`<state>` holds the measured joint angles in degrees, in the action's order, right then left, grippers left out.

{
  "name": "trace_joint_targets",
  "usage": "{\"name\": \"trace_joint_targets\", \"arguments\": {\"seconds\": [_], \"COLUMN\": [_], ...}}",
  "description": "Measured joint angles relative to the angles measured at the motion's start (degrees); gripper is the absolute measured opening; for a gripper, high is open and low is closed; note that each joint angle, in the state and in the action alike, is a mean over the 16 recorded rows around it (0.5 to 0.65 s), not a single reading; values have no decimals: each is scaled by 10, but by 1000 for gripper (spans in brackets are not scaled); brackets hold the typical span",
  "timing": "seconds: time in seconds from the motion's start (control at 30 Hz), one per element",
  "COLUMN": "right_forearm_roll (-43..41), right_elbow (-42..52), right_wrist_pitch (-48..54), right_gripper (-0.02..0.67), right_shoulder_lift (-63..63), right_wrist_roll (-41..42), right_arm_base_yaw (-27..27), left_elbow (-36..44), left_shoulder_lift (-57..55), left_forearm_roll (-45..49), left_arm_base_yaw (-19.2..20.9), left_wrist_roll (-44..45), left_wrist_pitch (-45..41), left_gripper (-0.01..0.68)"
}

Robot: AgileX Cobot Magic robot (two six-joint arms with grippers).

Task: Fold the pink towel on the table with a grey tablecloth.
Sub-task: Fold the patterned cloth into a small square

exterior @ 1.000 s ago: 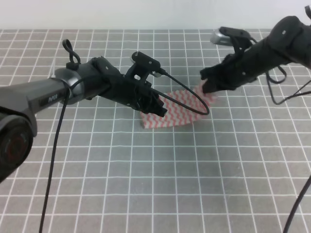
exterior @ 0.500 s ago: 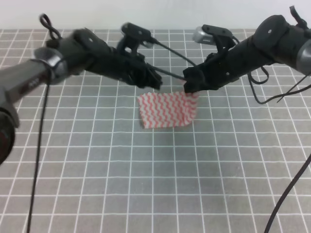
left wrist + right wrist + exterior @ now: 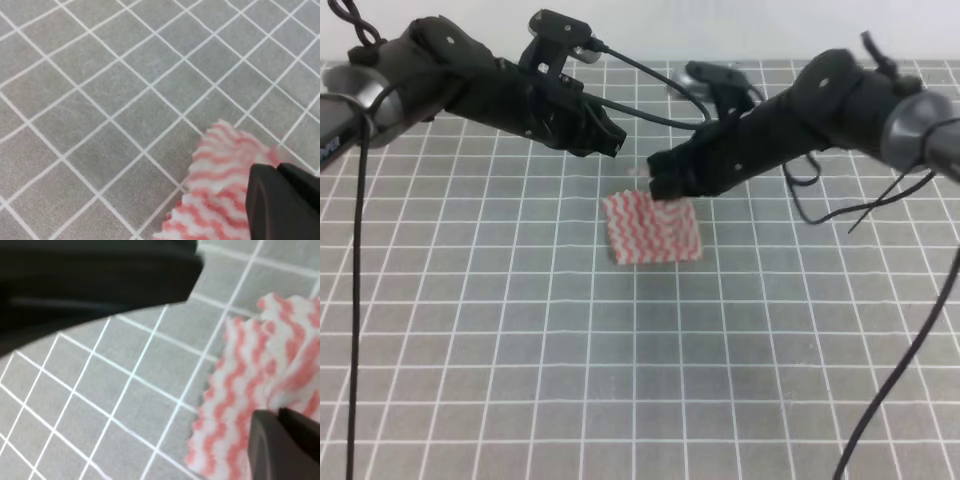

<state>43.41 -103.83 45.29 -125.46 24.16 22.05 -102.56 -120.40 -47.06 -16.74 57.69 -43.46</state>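
The pink towel lies as a small striped rectangle on the table with a grey tablecloth. My right gripper reaches across to the towel's far edge. In the right wrist view its fingers are shut on a raised fold of the towel. My left gripper hangs above and behind the towel's far left corner. In the left wrist view its fingers are pressed together, with the towel's corner right at their tip. Whether they pinch cloth is unclear.
Black cables trail from both arms, one looping over the cloth between the grippers. The left arm shows as a dark bar across the top of the right wrist view. Bare gridded cloth surrounds the towel.
Both grippers have swung toward the left. The right one carried the towel's right side leftward, so the towel now looks narrower. The left gripper has pulled up and away.
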Motion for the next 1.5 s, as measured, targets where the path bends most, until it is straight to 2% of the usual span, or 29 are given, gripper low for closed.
{"name": "trace_joint_targets", "arguments": {"seconds": [0.57, 0.97, 1.13, 1.27, 1.5], "right_forearm_roll": [36, 81, 102, 112, 122], "right_elbow": [-39, -40, -40, -41, -61], "right_wrist_pitch": [-1, 27, 39, 47, 70], "right_gripper": [5, 202, 247, 226, 143], "right_shoulder_lift": [-66, -71, -78, -87, -97], "right_wrist_roll": [3, 26, 31, 32, 42], "right_arm_base_yaw": [31, 31, 31, 31, 29], "left_elbow": [0, 0, 0, 0, 1], "left_shoulder_lift": [0, -1, -3, -4, -4], "left_forearm_roll": [9, 12, 13, 13, 13], "left_arm_base_yaw": [1, 1, 1, 0, 1], "left_wrist_roll": [3, 4, 3, 3, 3], "left_wrist_pitch": [-14, -12, -11, -11, -11], "left_gripper": [-1, -1, -1, -1, -1]}}
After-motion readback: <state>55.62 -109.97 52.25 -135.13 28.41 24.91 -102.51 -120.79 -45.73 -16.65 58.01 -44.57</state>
